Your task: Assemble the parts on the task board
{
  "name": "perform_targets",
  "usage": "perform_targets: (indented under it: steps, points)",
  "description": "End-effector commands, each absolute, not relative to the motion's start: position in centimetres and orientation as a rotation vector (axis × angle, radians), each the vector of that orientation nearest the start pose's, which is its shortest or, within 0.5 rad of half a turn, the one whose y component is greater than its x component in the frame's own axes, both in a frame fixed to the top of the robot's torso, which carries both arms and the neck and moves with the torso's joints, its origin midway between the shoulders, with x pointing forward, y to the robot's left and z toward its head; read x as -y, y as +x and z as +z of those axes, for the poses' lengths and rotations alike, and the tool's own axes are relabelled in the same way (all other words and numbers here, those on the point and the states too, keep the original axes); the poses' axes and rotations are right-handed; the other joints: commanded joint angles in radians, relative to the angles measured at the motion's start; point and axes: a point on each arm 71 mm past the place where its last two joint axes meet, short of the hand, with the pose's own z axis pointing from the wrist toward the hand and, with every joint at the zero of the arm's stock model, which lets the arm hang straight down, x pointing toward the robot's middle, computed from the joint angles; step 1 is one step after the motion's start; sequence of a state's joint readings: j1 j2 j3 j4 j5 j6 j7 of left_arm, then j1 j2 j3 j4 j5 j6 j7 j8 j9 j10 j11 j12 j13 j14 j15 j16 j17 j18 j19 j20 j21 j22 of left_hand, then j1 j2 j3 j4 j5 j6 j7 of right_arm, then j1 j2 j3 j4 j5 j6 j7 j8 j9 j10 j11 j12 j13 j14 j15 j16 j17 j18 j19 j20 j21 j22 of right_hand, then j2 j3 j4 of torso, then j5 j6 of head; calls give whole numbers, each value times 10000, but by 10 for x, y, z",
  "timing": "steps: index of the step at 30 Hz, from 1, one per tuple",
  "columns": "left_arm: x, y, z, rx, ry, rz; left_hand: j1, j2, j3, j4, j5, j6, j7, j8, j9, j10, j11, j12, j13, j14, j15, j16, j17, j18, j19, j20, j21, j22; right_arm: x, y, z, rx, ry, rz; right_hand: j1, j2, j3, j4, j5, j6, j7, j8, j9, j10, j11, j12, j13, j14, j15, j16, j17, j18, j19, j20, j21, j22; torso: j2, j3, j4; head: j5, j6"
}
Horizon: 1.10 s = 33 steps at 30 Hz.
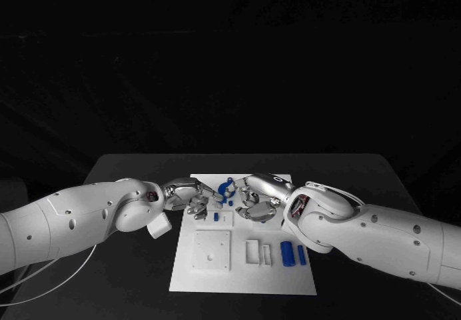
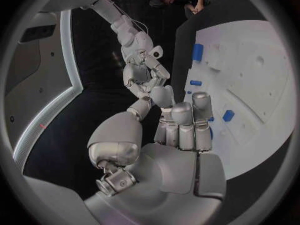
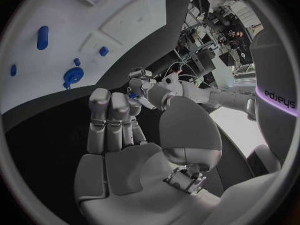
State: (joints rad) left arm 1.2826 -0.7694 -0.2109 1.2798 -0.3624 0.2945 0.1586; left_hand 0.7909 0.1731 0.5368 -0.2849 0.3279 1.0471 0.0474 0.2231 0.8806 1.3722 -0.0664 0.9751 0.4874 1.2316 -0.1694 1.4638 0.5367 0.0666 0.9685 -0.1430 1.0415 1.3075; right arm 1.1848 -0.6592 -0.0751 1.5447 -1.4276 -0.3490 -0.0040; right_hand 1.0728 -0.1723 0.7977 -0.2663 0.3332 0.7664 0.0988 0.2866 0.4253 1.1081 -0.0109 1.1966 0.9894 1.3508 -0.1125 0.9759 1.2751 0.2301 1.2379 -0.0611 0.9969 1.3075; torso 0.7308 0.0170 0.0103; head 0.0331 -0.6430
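Note:
The white task board [image 1: 240,280] lies in the middle of the table. Above its far end, my left hand [image 1: 189,197] and right hand [image 1: 258,202] face each other. A curved blue part [image 1: 226,187] shows between them. In the right wrist view a bit of blue [image 3: 132,95] sits at the fingertips of my left hand [image 3: 145,91], whose thumb and fingers [image 2: 182,116] are drawn together. My right hand [image 3: 119,130] holds nothing, fingers curled and thumb apart. A round blue part [image 3: 74,76] and a blue capsule [image 3: 42,37] lie on the board [image 3: 119,5].
Two blue cylinders [image 1: 286,252] [image 1: 300,255] lie side by side at the board's near right. A raised white square plate [image 1: 211,250] and white slots [image 1: 259,252] sit on the near half. Black table [image 1: 125,280] surrounds the board.

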Motion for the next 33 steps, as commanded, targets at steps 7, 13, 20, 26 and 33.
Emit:
perform_targets:
  steps: [7,13,20,26,33]
  points:
    - [-218,501,-227,-21654,-6521,-14601,134,257,49,0,39,85,-28,41,23,-53,-24,43,15,3,-74,64,14,-102,-51,-1117,-19,140,93,454,-195,-16347,-3229,9581,-117,4,41,0,53,42,5,24,6,76,-19,21,19,4,-71,45,18,317,3,-48,71,234,-2,3,-5,-1,-11]
    - [-219,501,-227,-21671,-6477,-14462,122,257,51,-1,34,98,-32,52,40,-53,-27,44,13,5,-77,64,15,-102,-46,-1119,-16,142,92,453,-195,-16343,-3235,9624,-124,2,37,3,55,42,8,27,7,76,-17,18,26,2,-70,48,20,317,1,-48,77,232,-2,7,-4,-4,-18]
    - [-219,501,-228,-21716,-6372,-14339,117,257,55,-4,34,107,-35,59,52,-51,-29,45,13,6,-79,65,16,-101,-43,-1121,-12,144,94,454,-195,-16324,-3178,9575,-133,-4,32,6,56,38,10,27,8,77,-14,15,35,0,-68,52,22,317,-3,-49,83,231,0,6,-1,-4,-17]
    - [-220,501,-229,-21756,-6260,-13770,94,246,64,-12,41,157,-48,97,99,-55,-40,42,8,5,-88,62,16,-101,-41,-1126,-6,149,100,460,-197,-16211,-2973,9320,-158,-28,24,20,67,10,32,20,7,67,4,-5,60,-13,-54,56,22,317,-23,-49,94,225,0,3,-4,0,-12]
    - [-224,504,-233,-21735,-6392,-12366,-28,249,74,-31,208,307,-114,245,317,-73,-102,41,-7,-5,-149,56,21,-108,-47,-1136,13,164,123,475,-199,-16074,-2348,8770,-185,-104,9,45,49,-19,70,16,8,50,39,-38,93,-29,-22,51,14,317,-52,-50,105,216,-13,6,1,13,-18]
